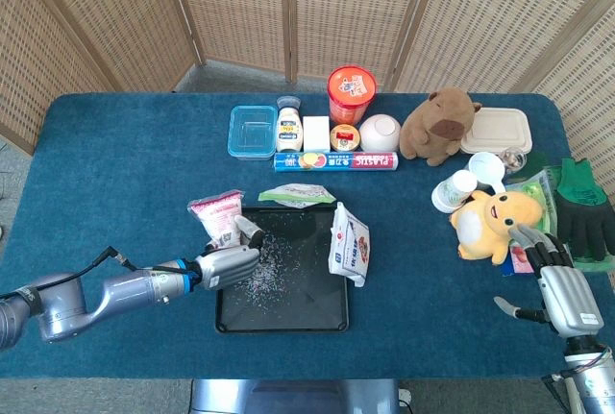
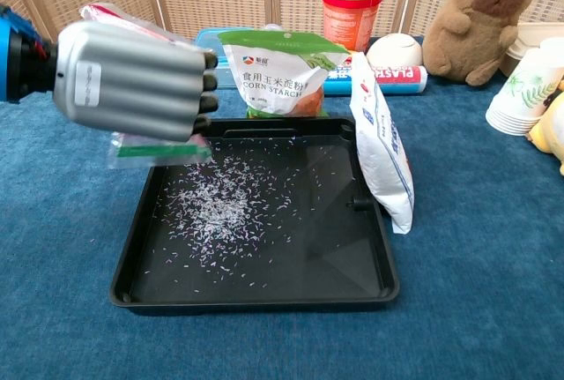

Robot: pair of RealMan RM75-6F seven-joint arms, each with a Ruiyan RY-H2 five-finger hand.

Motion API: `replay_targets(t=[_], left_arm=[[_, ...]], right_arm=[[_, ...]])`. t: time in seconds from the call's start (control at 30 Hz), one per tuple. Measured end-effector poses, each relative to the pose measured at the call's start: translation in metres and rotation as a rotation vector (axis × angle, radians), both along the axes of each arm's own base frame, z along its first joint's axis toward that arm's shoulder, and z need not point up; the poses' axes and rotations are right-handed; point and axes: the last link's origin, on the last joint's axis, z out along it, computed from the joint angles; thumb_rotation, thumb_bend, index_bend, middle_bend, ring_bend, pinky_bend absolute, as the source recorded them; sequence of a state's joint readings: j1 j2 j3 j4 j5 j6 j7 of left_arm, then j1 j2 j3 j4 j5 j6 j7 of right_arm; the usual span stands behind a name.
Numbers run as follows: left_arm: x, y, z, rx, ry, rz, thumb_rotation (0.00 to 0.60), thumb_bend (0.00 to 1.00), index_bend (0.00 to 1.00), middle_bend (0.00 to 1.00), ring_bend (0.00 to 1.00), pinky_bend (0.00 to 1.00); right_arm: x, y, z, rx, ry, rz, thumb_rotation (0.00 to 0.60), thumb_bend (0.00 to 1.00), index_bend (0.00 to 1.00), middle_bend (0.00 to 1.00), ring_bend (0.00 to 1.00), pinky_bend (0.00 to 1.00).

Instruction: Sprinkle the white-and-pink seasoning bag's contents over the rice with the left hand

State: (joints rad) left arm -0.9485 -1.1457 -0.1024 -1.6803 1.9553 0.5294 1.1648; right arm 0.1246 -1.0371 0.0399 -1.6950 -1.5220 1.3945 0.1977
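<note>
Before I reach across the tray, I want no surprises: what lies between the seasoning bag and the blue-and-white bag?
In the head view, only the black tray with scattered rice lies between the seasoning bag and the blue-and-white bag.

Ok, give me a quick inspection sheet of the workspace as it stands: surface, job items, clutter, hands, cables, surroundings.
Surface: blue cloth table.
Job's things: black tray with rice scattered across its left half; white-and-pink seasoning bag held over the tray's left edge, mouth down.
Clutter: corn starch bag behind the tray, white bag leaning on its right rim, cling film box, containers, two plush toys, paper cups, green gloves.
Hands: left hand grips the seasoning bag; right hand holds nothing, fingers apart, near the table's right edge.
Cables: black cable looped at the left forearm.
Surroundings: woven folding screens behind the table.
</note>
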Motion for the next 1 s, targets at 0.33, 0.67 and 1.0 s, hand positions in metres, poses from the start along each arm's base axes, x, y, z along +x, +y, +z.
replay_targets(t=[0.33, 0.67, 1.0], left_arm=[[-0.007, -0.003, -0.005, 0.057, 0.014, 0.034, 0.600, 0.35, 0.78, 0.62, 0.53, 0.51], [-0.003, -0.007, 0.003, 0.050, -0.297, 0.184, 0.600, 0.32, 0.86, 0.67, 0.53, 0.57], [-0.025, -0.007, 0.013, -0.010, -0.888, 0.544, 0.600, 0.32, 0.86, 0.67, 0.54, 0.58]], right_arm=[[0.000, 0.000, 0.001, -0.004, -0.003, 0.001, 0.566, 0.00, 0.00, 0.01, 0.04, 0.01], [0.001, 0.001, -0.001, 0.004, 0.003, 0.002, 0.567, 0.00, 0.00, 0.01, 0.04, 0.01], [0.002, 0.001, -0.005, 0.013, 0.013, 0.004, 0.567, 0.00, 0.00, 0.01, 0.04, 0.01]])
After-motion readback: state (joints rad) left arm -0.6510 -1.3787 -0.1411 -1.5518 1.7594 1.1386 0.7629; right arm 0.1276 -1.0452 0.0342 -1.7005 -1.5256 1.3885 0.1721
